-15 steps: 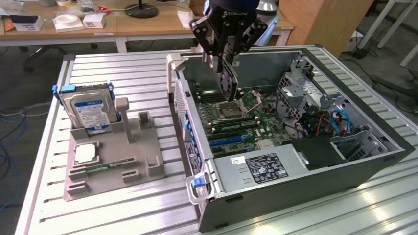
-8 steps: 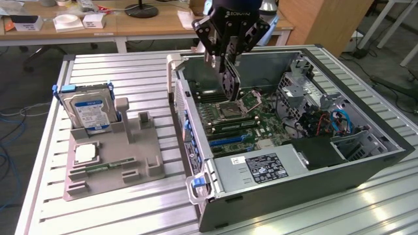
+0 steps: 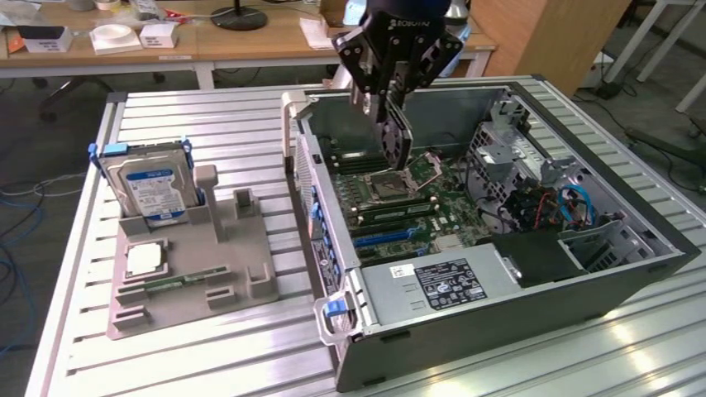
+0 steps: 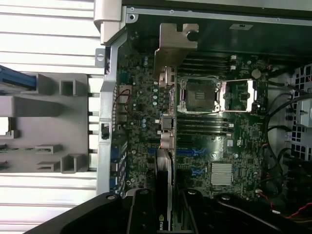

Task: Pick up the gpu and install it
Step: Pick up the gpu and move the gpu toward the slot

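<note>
The black two-fingered claw pinches the thin, dark, flat gpu card by its upper edge. The card hangs edge-down just beneath the claw, above the green motherboard. It looks light, stiff and fragile, best held by its bare edges.

Slatted table bears grey fixture and open computer case.

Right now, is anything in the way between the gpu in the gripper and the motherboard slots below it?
Nothing visible. The gripper holds the gpu edge-down over the open case, and the blue slots on the motherboard lie bare.
</note>
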Controlling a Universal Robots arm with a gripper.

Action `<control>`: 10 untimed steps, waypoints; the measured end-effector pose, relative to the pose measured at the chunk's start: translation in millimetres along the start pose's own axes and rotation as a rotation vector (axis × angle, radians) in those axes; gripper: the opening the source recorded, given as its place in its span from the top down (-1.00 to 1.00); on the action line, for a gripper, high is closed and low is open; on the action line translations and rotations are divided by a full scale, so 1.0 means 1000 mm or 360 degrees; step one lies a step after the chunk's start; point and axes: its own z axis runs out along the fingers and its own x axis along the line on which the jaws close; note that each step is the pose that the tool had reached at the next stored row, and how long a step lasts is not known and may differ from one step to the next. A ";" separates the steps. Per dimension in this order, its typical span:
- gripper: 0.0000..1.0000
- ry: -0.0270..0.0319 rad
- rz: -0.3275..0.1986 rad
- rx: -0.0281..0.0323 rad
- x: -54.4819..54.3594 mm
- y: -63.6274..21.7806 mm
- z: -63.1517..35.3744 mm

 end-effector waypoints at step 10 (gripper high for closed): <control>0.47 -0.00001 0.0000 -0.00002 -0.006 -0.0001 0.0004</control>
